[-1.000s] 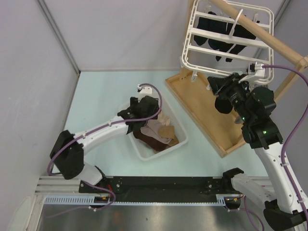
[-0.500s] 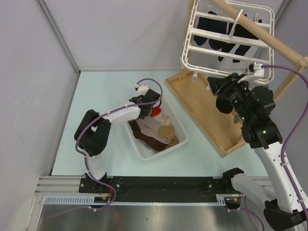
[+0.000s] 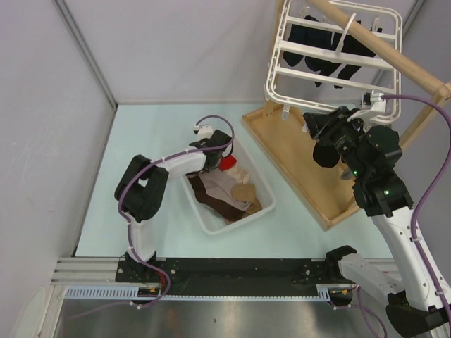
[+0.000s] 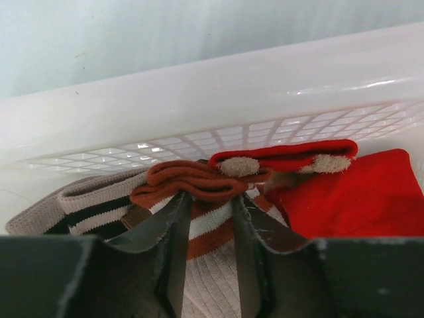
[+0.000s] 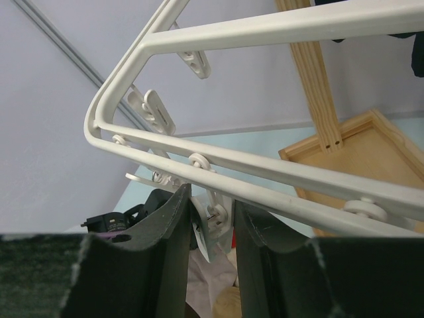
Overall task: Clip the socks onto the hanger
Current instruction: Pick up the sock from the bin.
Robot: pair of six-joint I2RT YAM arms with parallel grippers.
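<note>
Several socks (image 3: 229, 191) lie piled in the white slotted basket (image 3: 211, 220). My left gripper (image 3: 215, 160) is down in its far corner. In the left wrist view the left gripper (image 4: 211, 199) stands narrowly open, straddling the maroon-and-white striped cuff of a grey sock (image 4: 211, 265), whose fabric lies flat between the fingers. A red sock (image 4: 358, 199) lies to the right. The white hanger (image 3: 296, 72) hangs at the back right with dark socks (image 3: 317, 35) clipped on. My right gripper (image 3: 313, 129) is at its near edge, shut on a dangling clip (image 5: 222, 215) under the hanger's frame (image 5: 265, 169).
A wooden pole (image 3: 380, 46) carries the hanger above a wooden base tray (image 3: 303, 165) at the right. The basket's wall (image 4: 232, 86) rises just beyond the left fingertips. Grey walls close in the back and left.
The left arm has folded its elbow up and carried its gripper to the basket's far corner, onto the striped sock. Its jaws have narrowed. The right arm has not moved.
</note>
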